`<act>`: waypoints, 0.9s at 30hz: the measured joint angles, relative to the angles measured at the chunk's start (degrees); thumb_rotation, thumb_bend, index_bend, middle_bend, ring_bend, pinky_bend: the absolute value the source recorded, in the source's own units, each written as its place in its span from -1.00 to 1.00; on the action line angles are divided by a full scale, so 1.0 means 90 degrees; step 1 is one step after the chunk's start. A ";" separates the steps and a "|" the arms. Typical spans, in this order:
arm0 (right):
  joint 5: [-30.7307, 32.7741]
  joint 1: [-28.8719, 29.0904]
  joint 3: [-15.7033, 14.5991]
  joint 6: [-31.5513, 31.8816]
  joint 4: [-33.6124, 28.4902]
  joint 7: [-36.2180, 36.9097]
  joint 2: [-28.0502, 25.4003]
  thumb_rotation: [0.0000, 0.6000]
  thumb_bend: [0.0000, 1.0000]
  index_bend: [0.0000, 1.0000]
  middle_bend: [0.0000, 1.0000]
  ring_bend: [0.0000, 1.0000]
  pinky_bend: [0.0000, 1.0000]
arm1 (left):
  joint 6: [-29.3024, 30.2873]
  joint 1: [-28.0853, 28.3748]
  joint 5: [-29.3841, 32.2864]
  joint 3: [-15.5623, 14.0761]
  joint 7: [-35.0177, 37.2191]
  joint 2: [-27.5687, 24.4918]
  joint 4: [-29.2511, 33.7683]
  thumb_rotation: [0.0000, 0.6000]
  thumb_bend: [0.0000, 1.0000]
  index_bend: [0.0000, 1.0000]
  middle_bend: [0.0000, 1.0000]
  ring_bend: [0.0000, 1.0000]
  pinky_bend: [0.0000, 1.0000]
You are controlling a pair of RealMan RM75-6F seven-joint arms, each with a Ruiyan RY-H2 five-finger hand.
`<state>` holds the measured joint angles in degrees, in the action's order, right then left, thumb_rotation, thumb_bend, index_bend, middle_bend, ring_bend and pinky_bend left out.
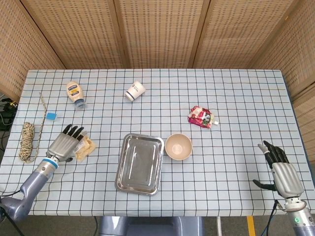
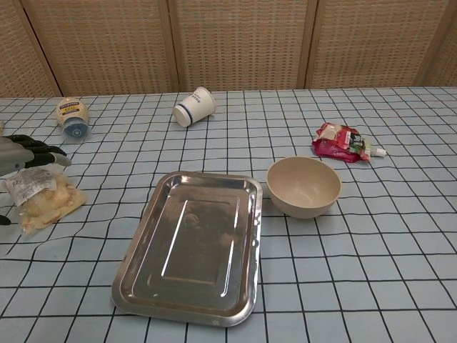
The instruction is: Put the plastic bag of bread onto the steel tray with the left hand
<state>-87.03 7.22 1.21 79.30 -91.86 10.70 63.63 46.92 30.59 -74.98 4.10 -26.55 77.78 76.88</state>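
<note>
The left hand (image 1: 64,143) hovers over the plastic bag of bread (image 1: 84,147), fingers spread and pointing away from the robot, covering the bag's left part in the head view; the chest view shows the dark fingertips (image 2: 39,148) just above the bag's far edge (image 2: 41,199), holding nothing. The bag lies flat on the checked tablecloth (image 1: 236,98), left of the steel tray (image 1: 140,163) and apart from it, with only bare cloth between the two. Just right of the tray, almost touching its far corner, stands a beige bowl (image 1: 178,146). Left of the hand lies a ball of twine (image 1: 26,141), its loose end trailing toward a small blue block (image 1: 51,116). Beyond these lie a mayonnaise bottle (image 1: 75,93) on its side and a tipped paper cup (image 1: 134,91). A red snack pouch (image 1: 201,117) lies to the right of the bowl, farther back. The right hand (image 1: 280,169) hangs at the table's near right edge, fingers apart and empty.
</note>
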 measured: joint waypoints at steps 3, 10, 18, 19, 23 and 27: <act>0.0042 -0.0002 0.0032 0.0005 0.0041 0.0063 -0.0006 1.00 -0.91 -0.97 -1.00 -1.00 -1.00 | -0.0013 0.0075 0.0066 -0.0009 -0.0051 0.0212 -0.0184 1.00 -0.93 -0.90 -1.00 -1.00 -0.91; 0.0017 -0.0021 0.0041 0.0055 0.0053 0.0102 -0.0018 1.00 -0.91 -0.97 -1.00 -1.00 -1.00 | 0.0508 0.0046 -0.0081 -0.0065 0.0006 0.0672 -0.0616 1.00 -0.22 0.12 -0.35 -0.32 -0.18; -0.0004 -0.0032 0.0029 0.0063 0.0040 0.0094 -0.0017 1.00 -0.91 -0.97 -1.00 -1.00 -1.00 | 0.1175 -0.0030 -0.0543 -0.0133 0.0378 0.0759 -0.0704 1.00 -0.18 0.34 -0.15 -0.16 -0.05; -0.0008 -0.0032 0.0029 0.0064 0.0034 0.0093 -0.0017 1.00 -0.91 -0.97 -1.00 -1.00 -1.00 | 0.1244 -0.0029 -0.0610 -0.0132 0.0414 0.0726 -0.0646 1.00 -0.18 0.34 -0.15 -0.16 -0.05; -0.0018 -0.0034 0.0041 0.0089 0.0011 0.0125 -0.0039 1.00 -0.91 -0.97 -1.00 -1.00 -1.00 | 0.1485 0.0020 -0.0855 -0.0098 0.0467 0.0531 -0.0193 1.00 -0.18 0.34 -0.15 -0.16 -0.05; -0.0032 -0.0037 0.0047 0.0103 -0.0009 0.0162 -0.0063 1.00 -0.91 -0.97 -1.00 -1.00 -1.00 | 0.1660 0.0151 -0.1143 -0.0029 0.0392 0.0327 0.0612 1.00 -0.19 0.33 -0.15 -0.16 -0.05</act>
<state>-87.32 6.89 1.63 80.22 -91.94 12.16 63.06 61.85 31.95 -85.26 3.83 -23.02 80.73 82.39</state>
